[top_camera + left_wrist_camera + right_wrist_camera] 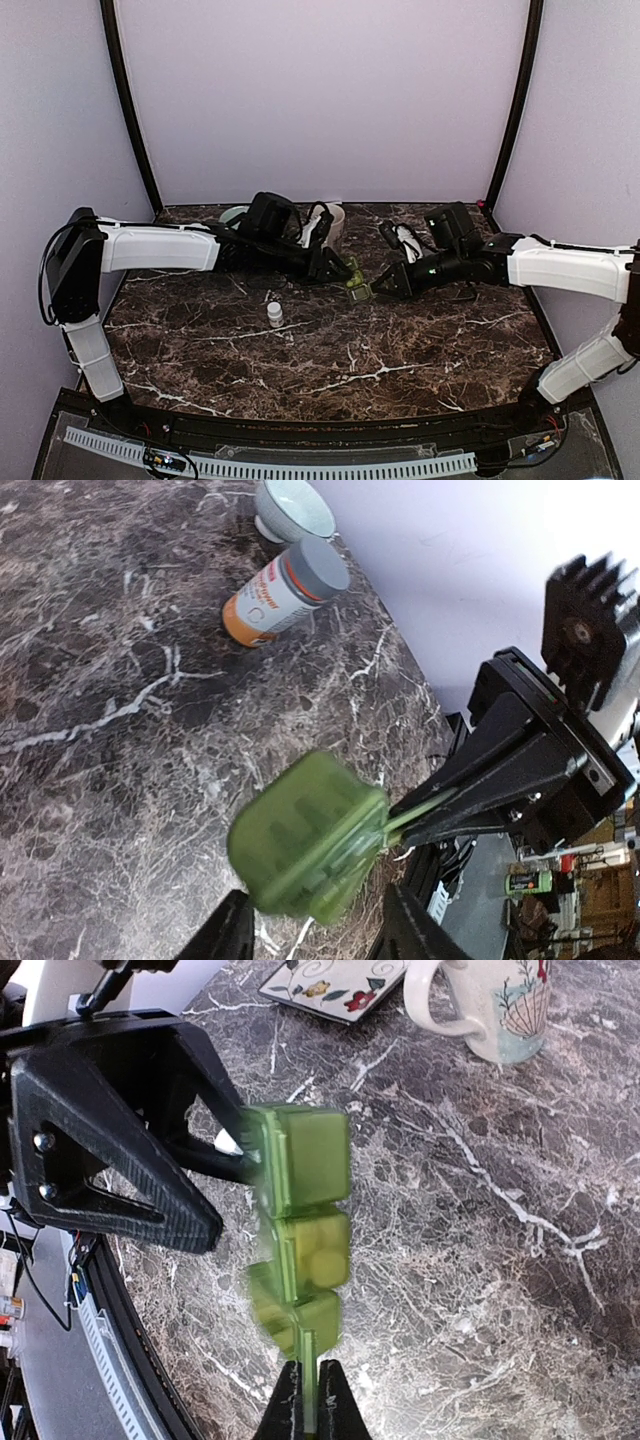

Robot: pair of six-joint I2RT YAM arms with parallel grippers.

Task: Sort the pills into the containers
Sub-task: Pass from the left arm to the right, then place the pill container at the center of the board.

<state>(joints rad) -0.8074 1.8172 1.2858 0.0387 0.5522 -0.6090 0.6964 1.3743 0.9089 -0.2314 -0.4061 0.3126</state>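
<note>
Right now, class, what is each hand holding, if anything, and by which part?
Right hand pinches the green pill box by a thin flap at its end. Left hand has its fingers flanking the box; its grip cannot be told.

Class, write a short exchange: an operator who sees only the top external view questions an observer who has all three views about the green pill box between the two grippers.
Operator: From above, the pill box is just a green smudge. Which arm has it?
Observer: The right gripper. Its wrist view shows it shut on a thin green flap at the box's end.
Operator: And the left gripper?
Observer: Its wrist view shows its fingers standing apart, with the box just beyond their tips, so it does not look clamped.
</note>
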